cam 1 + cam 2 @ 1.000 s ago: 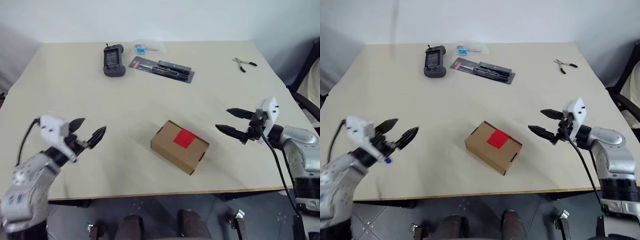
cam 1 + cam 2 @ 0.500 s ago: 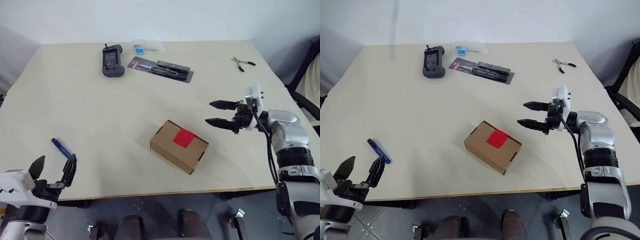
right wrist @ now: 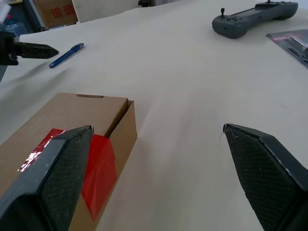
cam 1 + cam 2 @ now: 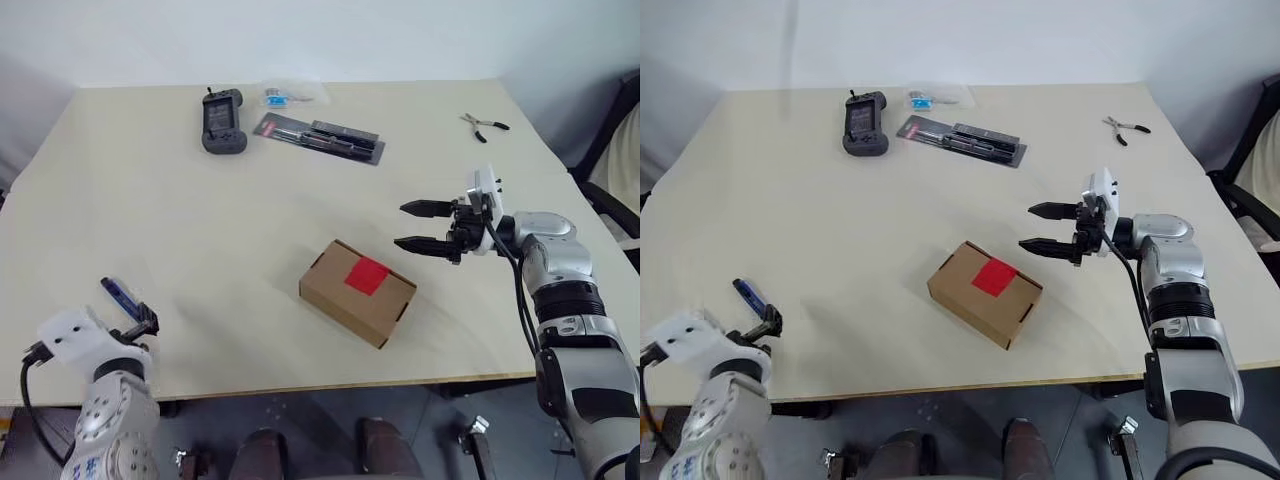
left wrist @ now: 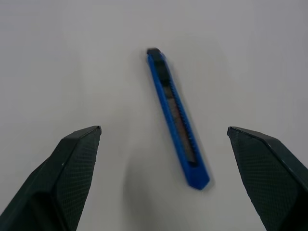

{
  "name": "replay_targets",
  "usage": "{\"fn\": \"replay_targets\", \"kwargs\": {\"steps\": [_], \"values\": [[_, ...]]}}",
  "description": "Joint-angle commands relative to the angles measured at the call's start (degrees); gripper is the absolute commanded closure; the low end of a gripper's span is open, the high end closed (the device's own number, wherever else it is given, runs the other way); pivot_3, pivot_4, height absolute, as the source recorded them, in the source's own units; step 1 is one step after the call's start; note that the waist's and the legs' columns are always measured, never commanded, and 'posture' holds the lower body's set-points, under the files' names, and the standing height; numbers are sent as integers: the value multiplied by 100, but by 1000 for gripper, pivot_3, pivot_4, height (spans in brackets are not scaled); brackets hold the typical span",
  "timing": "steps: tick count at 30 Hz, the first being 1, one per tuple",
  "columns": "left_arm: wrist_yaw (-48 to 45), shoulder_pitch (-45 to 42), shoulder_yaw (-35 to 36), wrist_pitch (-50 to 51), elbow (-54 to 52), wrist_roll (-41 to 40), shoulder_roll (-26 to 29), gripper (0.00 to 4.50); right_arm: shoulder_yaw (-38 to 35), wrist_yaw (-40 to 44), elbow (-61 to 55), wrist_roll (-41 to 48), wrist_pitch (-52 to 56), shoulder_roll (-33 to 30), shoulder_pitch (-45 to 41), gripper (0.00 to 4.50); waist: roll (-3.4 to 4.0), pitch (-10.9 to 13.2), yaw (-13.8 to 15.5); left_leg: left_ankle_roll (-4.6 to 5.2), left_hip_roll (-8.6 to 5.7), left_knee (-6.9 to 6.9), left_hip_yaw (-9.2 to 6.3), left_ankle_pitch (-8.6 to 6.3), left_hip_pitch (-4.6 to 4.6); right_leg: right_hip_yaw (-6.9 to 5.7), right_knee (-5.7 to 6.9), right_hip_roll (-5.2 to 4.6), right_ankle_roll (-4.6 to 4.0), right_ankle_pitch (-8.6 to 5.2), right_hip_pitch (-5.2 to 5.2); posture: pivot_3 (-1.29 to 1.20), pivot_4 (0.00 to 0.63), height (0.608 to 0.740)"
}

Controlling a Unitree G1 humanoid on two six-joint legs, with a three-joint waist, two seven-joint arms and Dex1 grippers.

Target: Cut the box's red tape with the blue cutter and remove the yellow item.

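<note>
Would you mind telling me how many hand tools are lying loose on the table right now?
2. The blue cutter lies near the table's front left edge, just ahead of the left hand. The small pliers lie at the far right corner. The black blister pack may hold more.

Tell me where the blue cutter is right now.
The blue cutter lies flat on the table near its front left corner, just ahead of the open left gripper, well left of the box.
</note>
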Motion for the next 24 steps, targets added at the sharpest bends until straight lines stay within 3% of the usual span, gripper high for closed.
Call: {"fn": "replay_targets", "kwargs": {"steps": [1,6,9,20,24], "values": [[74,-248,92,227,102,12,85,40,-111,-23,-504,108,159,-98,103,0,0,0,1,-3,2,3,-1,-2,0,-8,3,0,0,0,0,0,150,740],[10,-329,145,559,493,184,300,40,-183,-129,-758,125,297,-152,273,0,0,0,6,-8,5,12,-3,-7,1,-75,15,-22,0,0,0,0,150,740],[240,-439,283,821,773,417,384,650,-271,-347,-801,119,252,-102,292,0,12,-1,3,-9,6,22,-7,-7,3,-98,24,-27,-1,0,1,0,150,740],[77,-369,339,1119,758,557,414,4055,-256,-363,-1281,246,530,-140,526,0,36,-8,0,-13,8,26,-1,-9,13,-102,22,-31,-4,-1,2,0,150,740],[25,-417,389,1179,751,586,480,4081,-243,-411,-1296,238,529,-107,517,0,39,-7,-3,-13,8,26,-1,-10,14,-103,22,-31,-4,-1,2,0,150,740]]}}
